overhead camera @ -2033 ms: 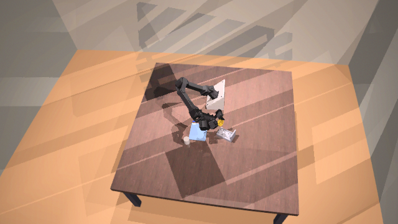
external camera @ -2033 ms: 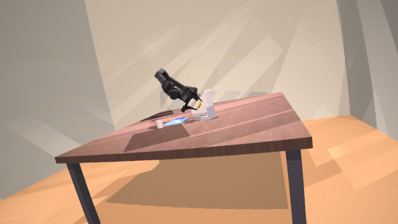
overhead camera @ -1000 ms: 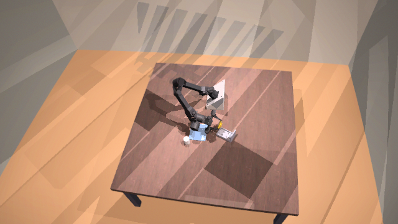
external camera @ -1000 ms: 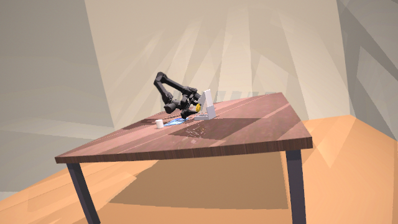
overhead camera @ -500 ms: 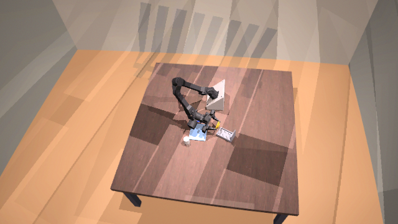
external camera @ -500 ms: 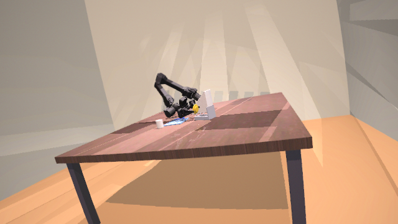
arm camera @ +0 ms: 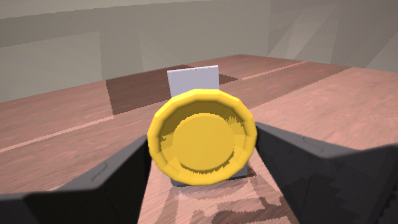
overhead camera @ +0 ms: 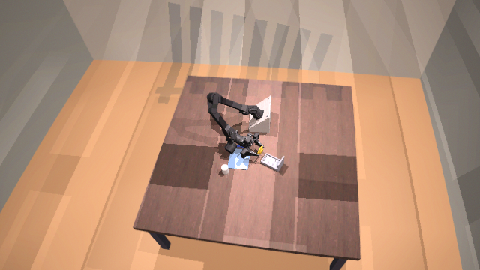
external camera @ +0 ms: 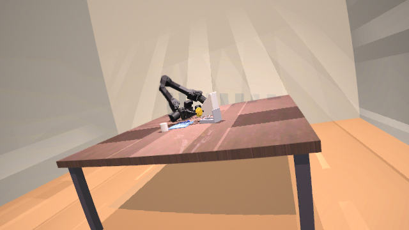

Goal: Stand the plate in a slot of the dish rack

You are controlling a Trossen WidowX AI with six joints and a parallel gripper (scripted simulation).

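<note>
The yellow plate (overhead camera: pixel 260 150) (external camera: pixel 199 112) (arm camera: pixel 203 142) stands on edge between the fingers, its hollow face towards the wrist camera. My gripper (overhead camera: pixel 260 151) (external camera: pixel 199 112) (arm camera: pixel 201 134) is shut on the plate, gripping its rim from two sides. It holds the plate above the table, beside the dish rack. The pale grey dish rack (overhead camera: pixel 281 163) (external camera: pixel 216 115) (arm camera: pixel 195 81) has a low base and a tall end panel. In the wrist view the panel shows beyond the plate, which hides most of the base and the slots. In the top view the rack is just right of the plate.
A light blue sheet (overhead camera: pixel 240 163) (external camera: pixel 180 125) lies below and left of the gripper. A white cup (overhead camera: pixel 224 169) (external camera: pixel 163 127) stands at its near left corner. A tall, pale wedge-shaped stand (overhead camera: pixel 265 125) (external camera: pixel 213 99) is behind the rack, at the arm's base.
</note>
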